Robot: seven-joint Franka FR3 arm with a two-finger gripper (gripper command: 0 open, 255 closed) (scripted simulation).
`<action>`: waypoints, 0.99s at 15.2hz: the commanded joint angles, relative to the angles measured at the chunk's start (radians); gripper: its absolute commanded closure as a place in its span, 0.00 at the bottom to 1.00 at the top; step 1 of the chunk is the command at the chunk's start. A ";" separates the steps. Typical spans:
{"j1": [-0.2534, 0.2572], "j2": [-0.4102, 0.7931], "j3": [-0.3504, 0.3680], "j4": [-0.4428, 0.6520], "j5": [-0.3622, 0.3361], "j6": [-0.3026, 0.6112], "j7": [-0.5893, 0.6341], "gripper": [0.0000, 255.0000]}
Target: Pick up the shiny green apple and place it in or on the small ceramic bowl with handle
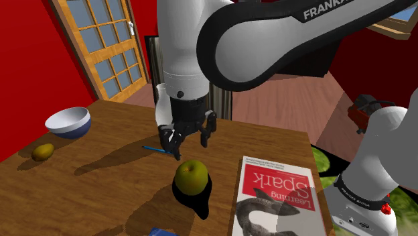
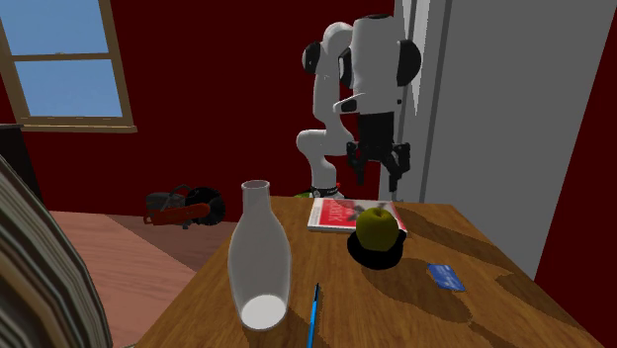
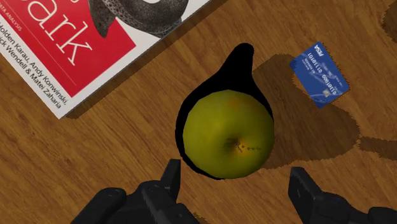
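Since the green apple [image 1: 191, 175] sits in the black handled bowl [image 1: 201, 203] on the table [image 1: 100, 191], and the gripper [image 1: 190, 149] hangs just above with jaws wide and empty, I reckon it should rise straight up so nothing nudges the apple

Shoulder camera looks down over the brown wooden surface [image 1: 100, 188]; the second exterior camera faces the white arm [image 2: 371, 59] from opposite; the wrist camera, close overhead, shares their round yellow-green apple [image 1: 191, 176].

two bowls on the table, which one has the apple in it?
The black bowl with a handle, beside the red book: the apple sits in it. The white-and-blue bowl stands apart, no apple.
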 commanded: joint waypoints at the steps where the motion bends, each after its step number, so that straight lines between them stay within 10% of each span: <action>1: 0.000 0.000 0.000 0.000 0.000 0.000 0.000 0.00; 15: -0.007 -0.026 -0.010 0.101 0.005 -0.126 -0.005 0.00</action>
